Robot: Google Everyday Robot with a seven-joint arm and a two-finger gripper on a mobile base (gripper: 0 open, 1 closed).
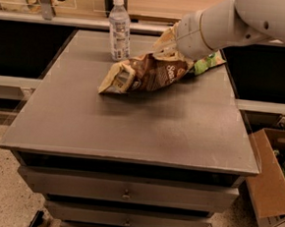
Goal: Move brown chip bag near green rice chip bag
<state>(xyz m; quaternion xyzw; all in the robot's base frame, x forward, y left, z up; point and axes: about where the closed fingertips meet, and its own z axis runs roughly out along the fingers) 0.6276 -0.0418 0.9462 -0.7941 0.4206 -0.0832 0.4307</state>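
Observation:
The brown chip bag (144, 74) lies tilted on the grey table (131, 129), its cream left end low and its right end raised under my arm. The gripper (171, 48) sits at the bag's upper right end, mostly hidden behind the white wrist. The green rice chip bag (209, 62) lies at the table's far right, partly hidden by the arm, right beside the brown bag's right end.
A clear plastic water bottle (119, 29) stands at the back of the table, left of the brown bag. An open cardboard box (274, 180) sits on the floor to the right. Drawers (126, 193) run below the table top.

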